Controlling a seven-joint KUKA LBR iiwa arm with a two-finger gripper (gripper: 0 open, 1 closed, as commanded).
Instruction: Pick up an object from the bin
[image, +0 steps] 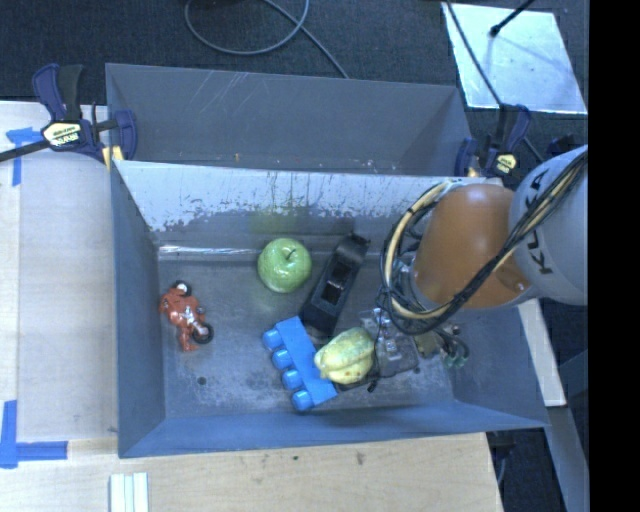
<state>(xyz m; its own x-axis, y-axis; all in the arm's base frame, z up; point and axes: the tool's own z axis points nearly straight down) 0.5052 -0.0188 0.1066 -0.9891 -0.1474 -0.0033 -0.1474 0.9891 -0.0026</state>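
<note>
hand (385, 352) low at bin (140, 330) front right, right beside yellowish lumpy fruit (345, 358); open or closed, can't tell. blue block (297, 362) touches fruit's left, black box (335, 280) just behind. green apple (284, 265), red figure (185, 317) further left.

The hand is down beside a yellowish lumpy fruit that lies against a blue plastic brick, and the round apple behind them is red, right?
Not quite. The camera view shows the round apple is green, not red. The rest stands: the hand is down beside the yellowish lumpy fruit, which lies against the blue plastic brick.
</note>
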